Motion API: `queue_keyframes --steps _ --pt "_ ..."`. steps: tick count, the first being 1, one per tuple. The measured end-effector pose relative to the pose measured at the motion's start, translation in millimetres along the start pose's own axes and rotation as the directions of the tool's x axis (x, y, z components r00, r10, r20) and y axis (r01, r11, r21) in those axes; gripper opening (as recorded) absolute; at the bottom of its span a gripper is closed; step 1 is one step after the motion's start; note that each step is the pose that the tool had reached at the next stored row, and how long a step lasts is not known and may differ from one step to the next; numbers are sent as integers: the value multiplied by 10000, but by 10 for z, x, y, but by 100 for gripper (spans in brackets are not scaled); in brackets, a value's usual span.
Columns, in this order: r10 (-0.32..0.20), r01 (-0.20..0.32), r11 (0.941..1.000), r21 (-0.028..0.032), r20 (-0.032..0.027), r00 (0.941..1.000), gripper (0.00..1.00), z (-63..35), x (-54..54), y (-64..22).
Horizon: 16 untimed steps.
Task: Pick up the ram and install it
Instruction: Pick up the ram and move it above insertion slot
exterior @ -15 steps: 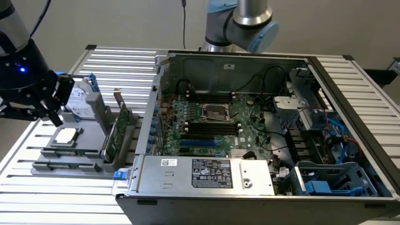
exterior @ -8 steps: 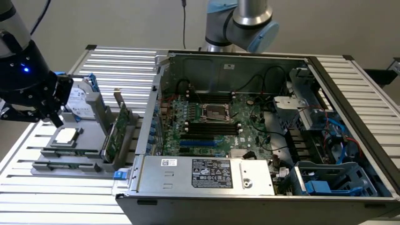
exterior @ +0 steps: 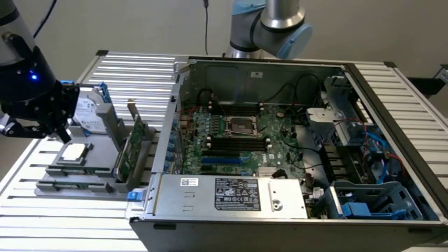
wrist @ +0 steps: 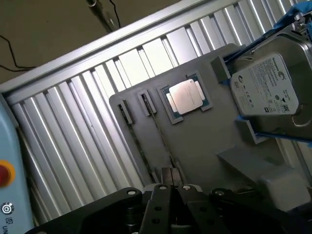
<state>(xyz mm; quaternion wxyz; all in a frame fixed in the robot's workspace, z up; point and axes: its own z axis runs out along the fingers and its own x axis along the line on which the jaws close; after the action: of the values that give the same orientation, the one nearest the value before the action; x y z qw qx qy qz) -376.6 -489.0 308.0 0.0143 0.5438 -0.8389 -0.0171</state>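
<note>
silver tubular arm joint (exterior: 269,18) with a round pale-blue cap (exterior: 295,39). black wrist housing (exterior: 24,86) with a small blue light (exterior: 32,77); a thin black cable (exterior: 48,18) above it. matte black claw (wrist: 170,181) with flat angular fingers (wrist: 158,204) and round screw heads (wrist: 130,193).

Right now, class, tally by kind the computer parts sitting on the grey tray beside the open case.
Hard drive: 1
Processor chip: 1
Green expansion card: 1
Ram sticks, edge-on in their holders: 2
Total: 5
</note>
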Motion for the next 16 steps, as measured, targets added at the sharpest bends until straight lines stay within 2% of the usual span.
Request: queue_keyframes --steps 4,8,12,16 --pt "-735 735 9973 3 -32 9973 11 10 0 0" --pt "-1445 1445 9895 3 -65 9895 11 19 0 -1" --pt "-2157 2157 9765 6 -117 9764 11 28 0 -1" --pt "-2788 2789 9603 15 -211 9601 11 34 0 -1"
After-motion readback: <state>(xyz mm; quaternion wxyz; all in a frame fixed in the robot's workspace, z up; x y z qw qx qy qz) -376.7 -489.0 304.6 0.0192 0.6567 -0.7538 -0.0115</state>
